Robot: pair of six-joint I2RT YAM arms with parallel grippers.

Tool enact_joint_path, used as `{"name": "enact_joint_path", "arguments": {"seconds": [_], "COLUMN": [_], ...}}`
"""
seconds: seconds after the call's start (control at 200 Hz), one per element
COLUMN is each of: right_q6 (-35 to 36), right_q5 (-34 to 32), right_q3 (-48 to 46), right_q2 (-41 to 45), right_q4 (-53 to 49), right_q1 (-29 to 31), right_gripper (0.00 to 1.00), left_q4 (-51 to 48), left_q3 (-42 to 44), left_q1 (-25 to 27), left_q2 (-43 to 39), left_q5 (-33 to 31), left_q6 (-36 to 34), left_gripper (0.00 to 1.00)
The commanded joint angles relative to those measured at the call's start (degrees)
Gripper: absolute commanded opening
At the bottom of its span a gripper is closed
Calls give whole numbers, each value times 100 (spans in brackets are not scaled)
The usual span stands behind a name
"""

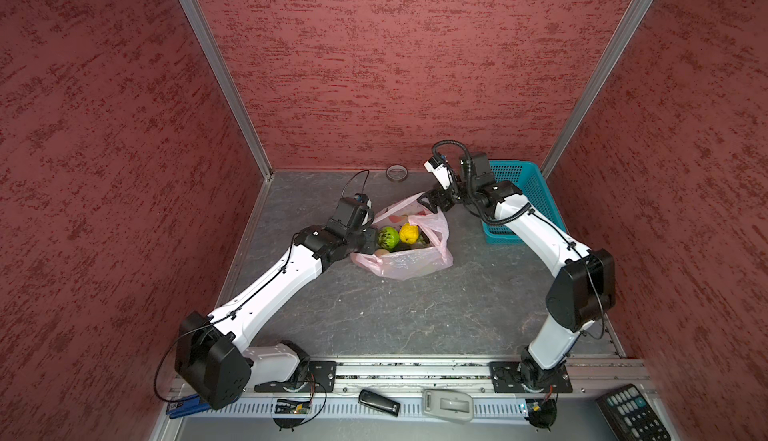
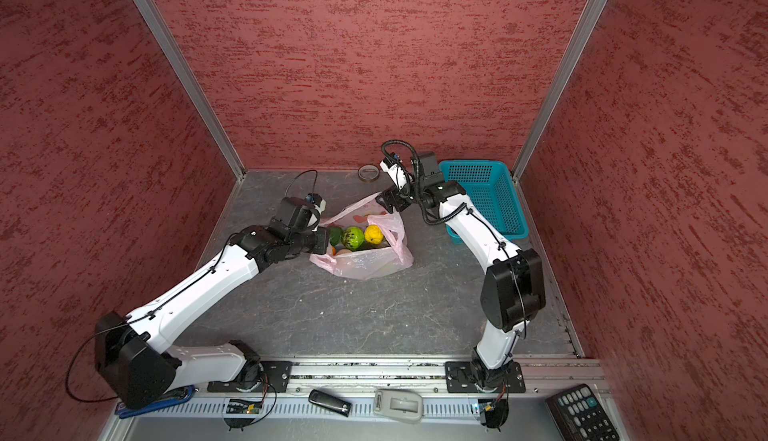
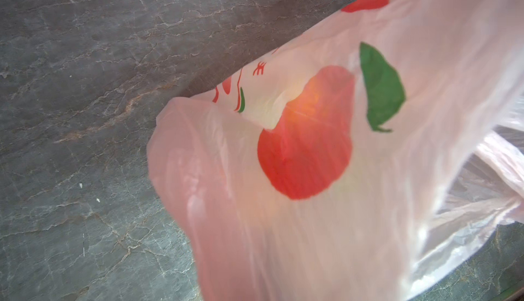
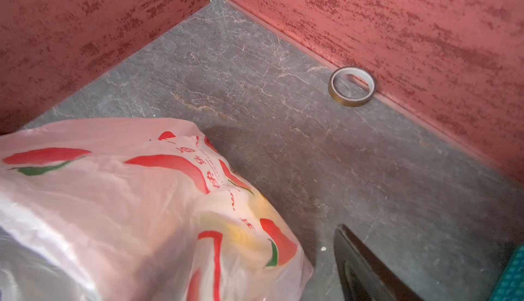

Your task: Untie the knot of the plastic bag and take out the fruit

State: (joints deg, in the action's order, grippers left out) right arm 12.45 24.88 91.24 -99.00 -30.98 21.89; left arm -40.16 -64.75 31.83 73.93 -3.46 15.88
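this is a robotics lab test cell. three dark red textured panels (image 1: 374, 65), held by bare aluminium posts (image 1: 216, 69), box in a small grey stone-patterned tabletop (image 1: 395, 314). two white-and-black robot arms, the left arm (image 1: 266, 289) and the right arm (image 1: 536, 227), are bolted on black plates to a metal rail (image 1: 415, 370) along the near edge. exposed circuit boards (image 1: 292, 408) with loose wires and a slotted cable duct (image 1: 340, 409) sit just below it. a keypad remote (image 1: 631, 414) and a roll of tape (image 4: 352, 86) lie about like bench clutter.
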Motion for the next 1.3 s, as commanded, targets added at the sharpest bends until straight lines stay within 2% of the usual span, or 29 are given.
{"name": "enact_joint_path", "arguments": {"seconds": [0.0,0.175,0.306,0.386,0.611,0.731,0.862,1.007,1.087,1.292], "right_q6": [-203,-832,-1199,-1274,-1978,-2389,-2427,-2363,-2326,-1864], "right_q5": [455,840,627,818,1720,1835,1318,-287,-888,-1588], "right_q3": [212,-93,-268,-347,-787,-1089,-1026,-1083,-1245,-1926], "right_q2": [609,1223,1401,1446,1482,1253,819,437,341,420], "right_q4": [-673,-730,-829,-870,-75,484,359,211,395,833], "right_q1": [-2,228,466,543,1067,1255,1345,1432,1444,1845], "right_gripper": [91,95,97,97,95,92,86,83,81,85], "left_q4": [-192,-216,-249,-276,-337,-344,-377,-380,-378,-309], "left_q3": [-239,-334,-389,-407,-418,-421,-416,-365,-328,-260], "left_q1": [-2,-5,6,7,1,11,31,56,57,-1], "left_q2": [88,132,145,126,61,60,44,-7,-25,-88], "left_q5": [-16,79,113,117,161,189,217,258,298,402], "left_q6": [159,264,311,336,440,525,599,695,751,865], "left_gripper": [0,0,0,0,0,0,0,0,0,0]}}
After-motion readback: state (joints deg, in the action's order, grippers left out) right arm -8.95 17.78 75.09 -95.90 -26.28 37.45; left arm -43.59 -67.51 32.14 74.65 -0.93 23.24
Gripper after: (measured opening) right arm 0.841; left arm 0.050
